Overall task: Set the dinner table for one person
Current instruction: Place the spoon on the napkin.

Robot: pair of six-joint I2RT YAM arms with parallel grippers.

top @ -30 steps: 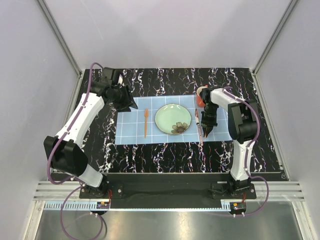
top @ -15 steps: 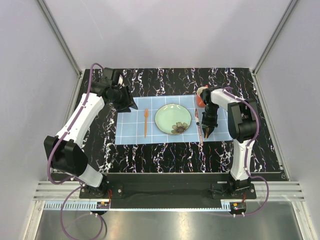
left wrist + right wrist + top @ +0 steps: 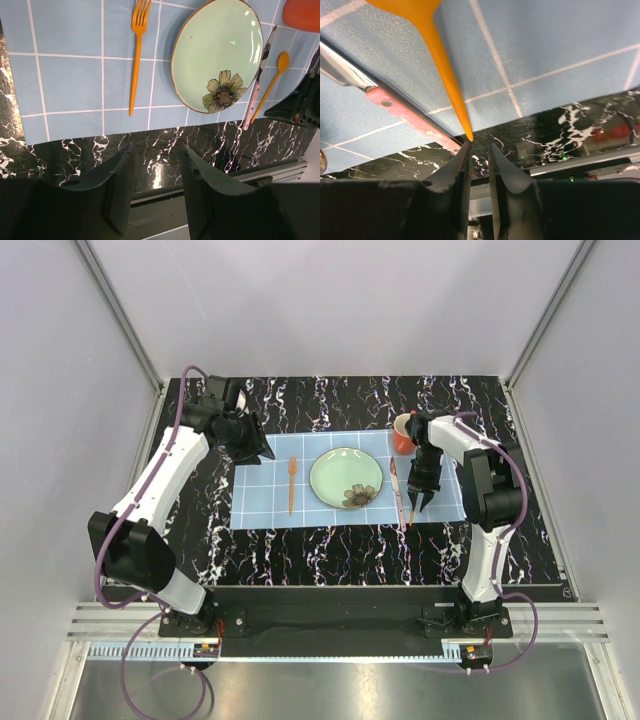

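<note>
The dinner table (image 3: 330,540) is glossy black with white veins. On it lies a light blue gridded placemat (image 3: 262,502). On the placemat are a pale green flower plate (image 3: 346,478), an orange fork (image 3: 292,485) to its left, and a pink-handled knife (image 3: 399,495) and orange spoon (image 3: 410,512) to its right. A red cup (image 3: 402,435) stands at the mat's far right corner. My right gripper (image 3: 479,147) hovers just past the spoon handle's tip (image 3: 440,55), jaws a little apart and empty. My left gripper (image 3: 156,155) is open and empty, raised over the mat's left end.
In the left wrist view the fork (image 3: 135,60), plate (image 3: 217,52), knife (image 3: 257,85), spoon (image 3: 272,80) and cup (image 3: 302,12) all show, with the right arm (image 3: 300,102) at the edge. Grey walls enclose the table on three sides.
My right gripper has shifted a little to the right, off the spoon, which stays lying beside the knife. The left arm has not moved.
</note>
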